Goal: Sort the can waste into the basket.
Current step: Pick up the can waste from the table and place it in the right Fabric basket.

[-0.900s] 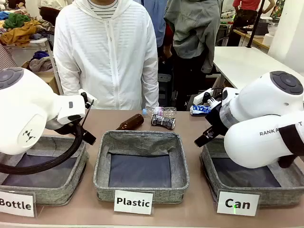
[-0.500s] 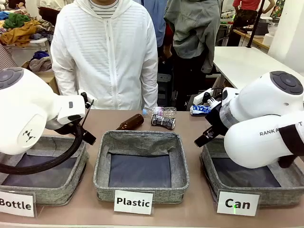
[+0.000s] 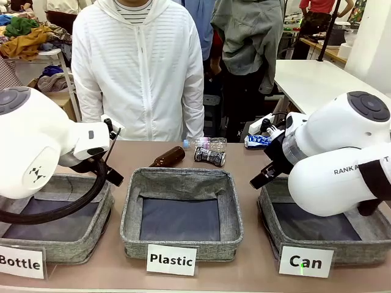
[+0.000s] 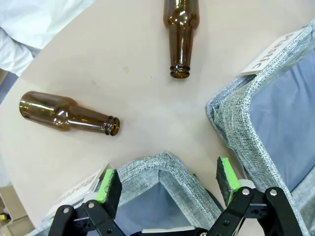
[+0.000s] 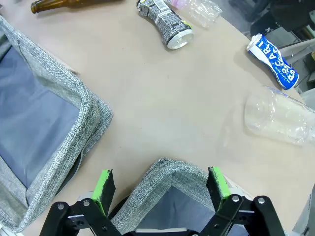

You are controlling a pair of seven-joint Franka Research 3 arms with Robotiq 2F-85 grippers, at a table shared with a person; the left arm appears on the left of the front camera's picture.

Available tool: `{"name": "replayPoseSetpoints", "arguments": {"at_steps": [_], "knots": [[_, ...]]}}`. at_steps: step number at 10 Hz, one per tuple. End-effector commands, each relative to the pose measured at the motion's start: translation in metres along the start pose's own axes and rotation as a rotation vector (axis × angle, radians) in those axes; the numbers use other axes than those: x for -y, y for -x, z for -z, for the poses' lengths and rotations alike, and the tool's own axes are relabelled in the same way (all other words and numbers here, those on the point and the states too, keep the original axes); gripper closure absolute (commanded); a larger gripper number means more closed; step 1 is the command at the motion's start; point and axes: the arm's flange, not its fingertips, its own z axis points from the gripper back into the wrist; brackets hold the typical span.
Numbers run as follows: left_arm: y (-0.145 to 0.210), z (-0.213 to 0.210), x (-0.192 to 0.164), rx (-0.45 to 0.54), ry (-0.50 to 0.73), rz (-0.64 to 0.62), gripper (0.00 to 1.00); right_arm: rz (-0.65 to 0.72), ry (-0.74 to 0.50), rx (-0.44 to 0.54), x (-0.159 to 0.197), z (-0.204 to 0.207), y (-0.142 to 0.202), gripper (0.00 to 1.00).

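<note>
Because they are thin metal and already dented, the two cans look very light and easy to squash. They are smooth too, so they might slip or roll away when touched. The black can (image 5: 165,25) lies on its side on the table (image 5: 162,98), just beside a clear bottle (image 5: 199,10). The blue can (image 5: 273,61) also lies on its side, farther off near the table's far edge, with another clear bottle (image 5: 275,115) near it. A good place to hold each one is across its round middle, with a soft squeeze, not at the ends.

Neither can is in the Can basket (image 3: 267,210) yet. That basket sits at the robot's right, under the right gripper (image 5: 160,189). This gripper hangs over the basket's corner with its jaws wide apart and nothing in them. The blue can looks like the closer one for it to reach.

The left gripper (image 4: 168,179) is wide open and empty as well. It hangs over another basket's corner, near two brown bottles (image 4: 69,115). A person stands at the far side of the table.
</note>
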Motion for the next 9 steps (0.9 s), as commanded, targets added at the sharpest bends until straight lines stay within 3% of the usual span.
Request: {"name": "replayPoseSetpoints", "arguments": {"at_steps": [1,4,5,6,7,8,9], "knots": [[0.0,0.0,0.0,0.0,0.0,0.0,0.0,0.001,0.0,0.0,0.0,0.0,0.0,0.0],[0.0,0.0,0.0,0.0,0.0,0.0,0.0,0.0,0.0,0.0,0.0,0.0,0.0,0.0],[-0.008,-0.039,-0.001,0.057,0.058,0.039,0.0,-0.062,0.044,-0.039,-0.001,-0.032,-0.013,0.0],[-0.009,-0.092,-0.004,0.084,0.171,-0.013,0.0,0.018,0.061,0.004,-0.001,-0.077,-0.024,0.0],[-0.006,-0.143,0.001,0.173,0.2,-0.052,0.0,0.125,-0.032,0.044,0.007,-0.126,-0.025,0.0],[0.016,-0.186,-0.009,0.231,0.284,-0.037,0.0,0.225,-0.203,0.074,0.025,-0.169,-0.012,0.0],[0.041,-0.2,-0.024,0.268,0.35,-0.042,0.0,0.297,-0.328,0.112,0.055,-0.188,0.008,0.0]]}}
